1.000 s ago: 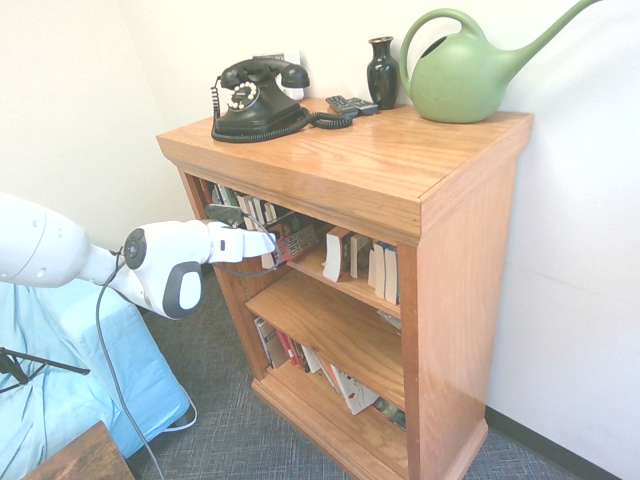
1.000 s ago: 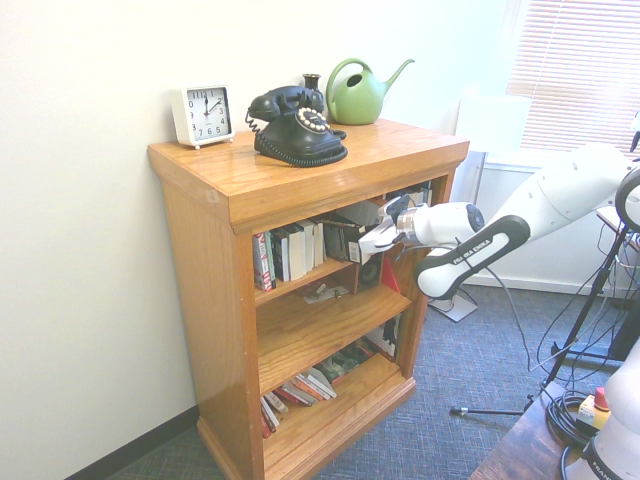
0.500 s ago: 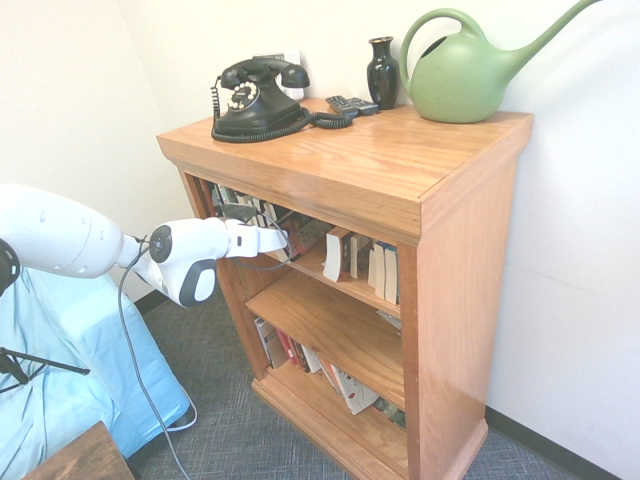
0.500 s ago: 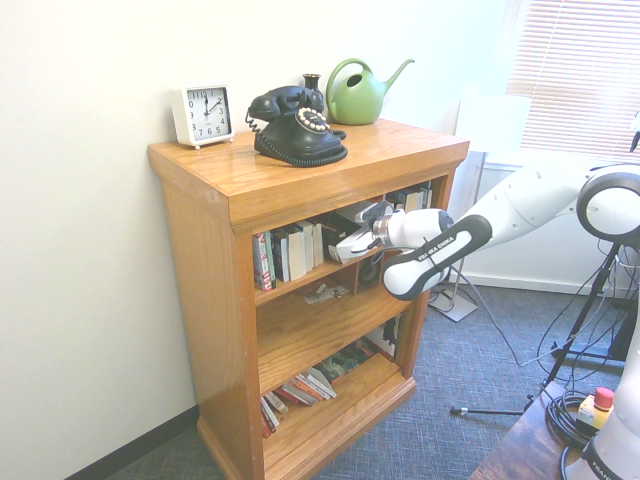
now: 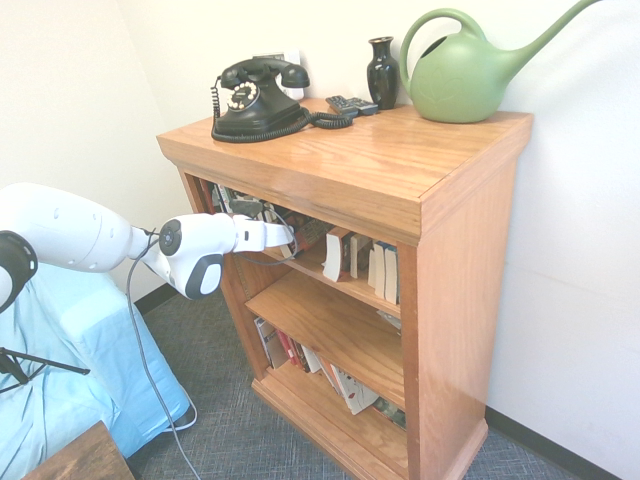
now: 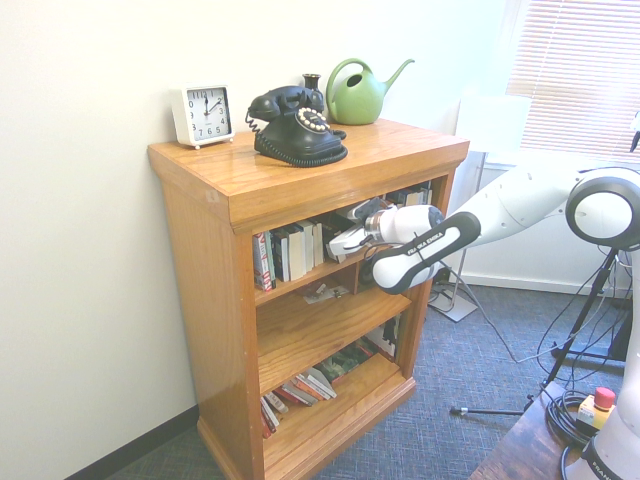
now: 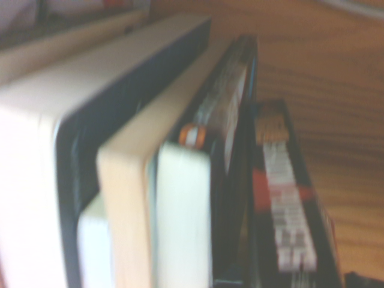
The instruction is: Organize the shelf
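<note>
First exterior view: white arm enters from the left, forearm nearly level and tipped slightly down, hand (image 5: 286, 236) at the mouth of the top tier of the shelf (image 5: 400, 170), which stands against the wall. Cannot tell whether the hand is released or clenched.

Second exterior view: arm enters from the right; hand (image 6: 340, 240) sits among the top-tier books (image 6: 290, 252).

Wrist view: blurred close-up of book edges (image 7: 144, 180), one dark cover (image 7: 288, 198) alongside, wood behind.
</note>
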### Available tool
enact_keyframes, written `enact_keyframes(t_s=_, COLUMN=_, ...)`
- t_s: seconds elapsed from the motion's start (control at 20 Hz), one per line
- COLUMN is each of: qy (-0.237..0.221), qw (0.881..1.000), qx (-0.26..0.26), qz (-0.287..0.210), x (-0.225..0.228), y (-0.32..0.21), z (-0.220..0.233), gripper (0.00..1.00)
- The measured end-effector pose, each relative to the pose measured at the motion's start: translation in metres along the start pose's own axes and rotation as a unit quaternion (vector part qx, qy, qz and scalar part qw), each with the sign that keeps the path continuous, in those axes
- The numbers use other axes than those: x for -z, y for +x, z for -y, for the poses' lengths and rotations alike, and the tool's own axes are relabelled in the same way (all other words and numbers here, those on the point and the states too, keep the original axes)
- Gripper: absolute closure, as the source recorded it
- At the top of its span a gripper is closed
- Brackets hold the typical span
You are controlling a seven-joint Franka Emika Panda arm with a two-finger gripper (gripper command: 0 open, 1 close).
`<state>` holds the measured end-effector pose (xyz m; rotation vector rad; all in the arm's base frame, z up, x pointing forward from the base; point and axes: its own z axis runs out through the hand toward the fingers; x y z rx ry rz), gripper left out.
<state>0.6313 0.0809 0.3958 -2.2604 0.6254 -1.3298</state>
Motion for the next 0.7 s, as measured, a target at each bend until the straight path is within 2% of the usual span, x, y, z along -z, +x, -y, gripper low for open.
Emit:
enact_keyframes(t_s=0.2, qy=0.004, qw=1.0, qx=0.001, qz=0.001, x=0.009, y=0.0, z=0.002, gripper=0.0)
enact_keyframes(t_s=0.7, qy=-0.003, qw=1.0, qx=0.012, qz=0.012, x=0.096, y=-0.016, z=-0.015, gripper=0.0)
